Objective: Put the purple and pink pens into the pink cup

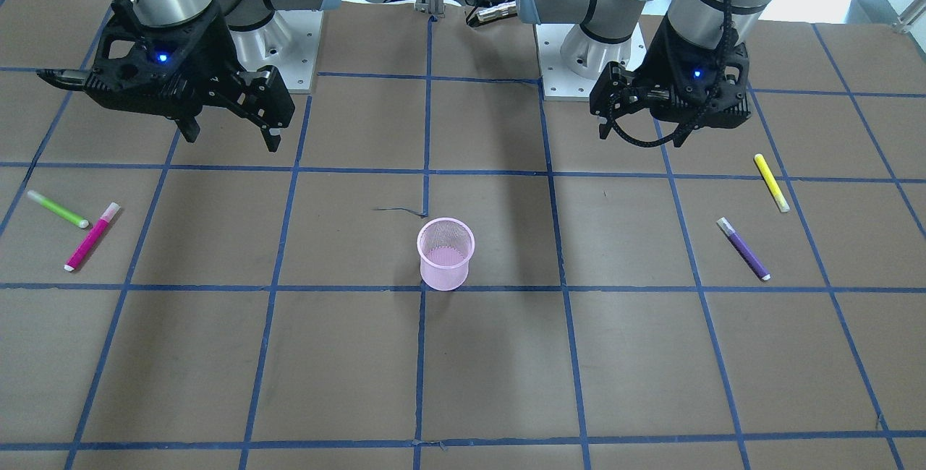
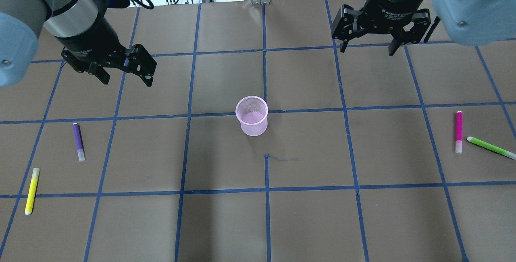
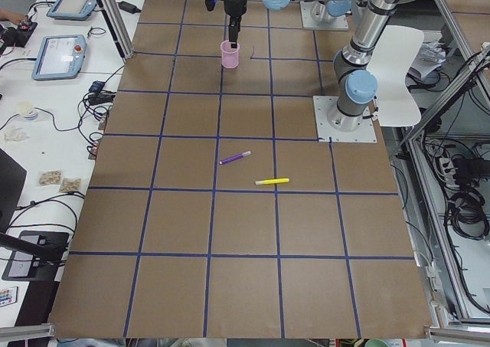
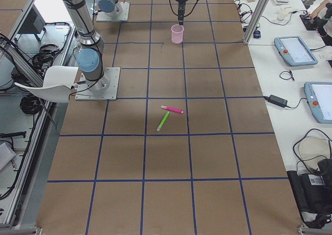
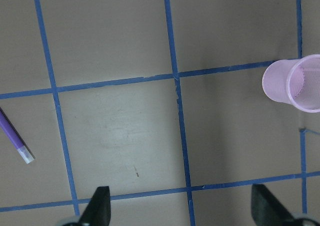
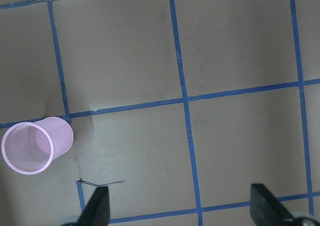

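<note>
The pink mesh cup (image 2: 252, 115) stands upright and empty at the table's middle; it also shows in the front view (image 1: 445, 253). The purple pen (image 2: 78, 142) lies flat on the robot's left side, below my left gripper (image 2: 125, 72), which hangs open and empty above the table. The pink pen (image 2: 458, 132) lies flat at the far right, well in front of my right gripper (image 2: 367, 50), which is also open and empty. The left wrist view shows the purple pen's tip (image 5: 15, 138) and the cup (image 5: 295, 82). The right wrist view shows the cup (image 6: 36, 144).
A yellow pen (image 2: 32, 190) lies near the purple one by the left edge. A green pen (image 2: 491, 148) lies right beside the pink pen's white end. The brown table (image 2: 306, 213) carries a blue tape grid. Cables and the arm bases stand at the far edge.
</note>
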Action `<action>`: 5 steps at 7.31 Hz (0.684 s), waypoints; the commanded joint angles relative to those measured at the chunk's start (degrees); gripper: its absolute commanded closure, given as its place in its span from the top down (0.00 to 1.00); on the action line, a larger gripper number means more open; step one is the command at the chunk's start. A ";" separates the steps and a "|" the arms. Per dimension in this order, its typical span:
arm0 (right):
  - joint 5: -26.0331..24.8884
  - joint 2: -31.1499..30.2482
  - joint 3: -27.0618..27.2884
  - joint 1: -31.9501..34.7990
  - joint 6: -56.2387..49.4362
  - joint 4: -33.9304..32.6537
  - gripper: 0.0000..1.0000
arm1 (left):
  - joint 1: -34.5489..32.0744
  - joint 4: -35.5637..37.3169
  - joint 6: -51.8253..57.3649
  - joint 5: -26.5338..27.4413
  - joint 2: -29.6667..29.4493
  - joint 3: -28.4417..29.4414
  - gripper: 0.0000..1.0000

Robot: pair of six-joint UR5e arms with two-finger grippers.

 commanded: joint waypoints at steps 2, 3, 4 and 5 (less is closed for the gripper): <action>-0.78 0.01 0.03 -0.31 -0.74 0.04 1.00 | 0.00 0.05 -0.03 -0.26 -0.05 -0.09 1.00; -0.96 -0.34 0.03 -0.48 -0.83 -0.05 1.00 | 0.00 0.05 -0.03 -0.17 -0.05 -0.09 1.00; -1.22 -0.17 -0.14 -0.75 -0.83 0.21 1.00 | 0.00 0.13 -0.03 -0.17 -0.05 -0.09 1.00; -4.53 0.01 0.12 -1.53 -4.66 0.13 1.00 | 0.00 0.13 -0.03 -0.17 -0.05 -0.09 1.00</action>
